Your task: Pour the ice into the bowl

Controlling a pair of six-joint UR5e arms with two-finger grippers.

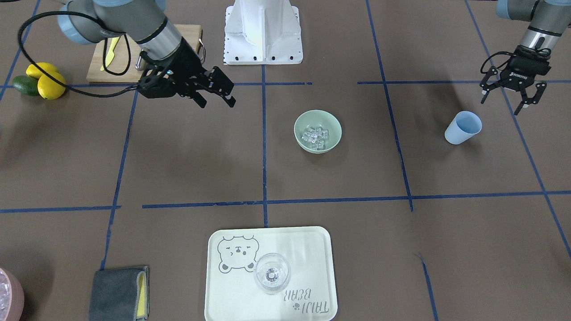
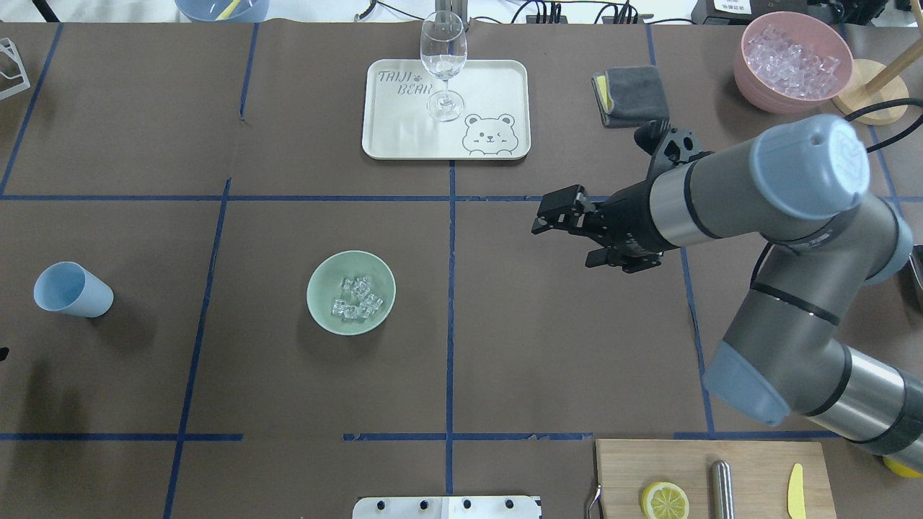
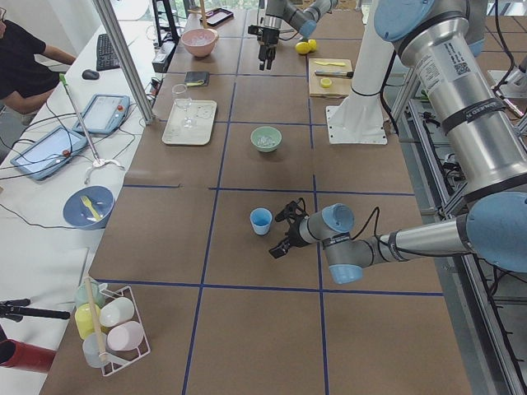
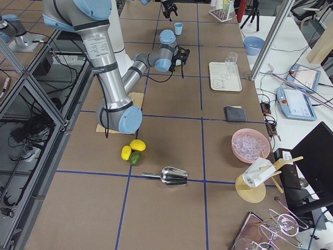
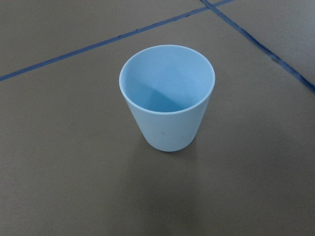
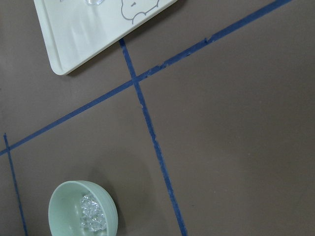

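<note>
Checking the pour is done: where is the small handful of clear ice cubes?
Overhead view: the small clear ice cubes lie inside the round pale mint-green bowl, left of the centre tape line, right of the blue cup.

The brown table (image 1: pixel 178 156) (blue tape lines) is carrying the bowl (image 1: pixel 333 124), a blue cup (image 1: pixel 462 128), a tray (image 1: pixel 312 249) and a cloth (image 1: pixel 113 292).

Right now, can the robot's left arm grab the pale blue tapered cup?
Probably yes. The left gripper hangs open close to the upright pale blue tapered cup, and nothing stands between them.
</note>
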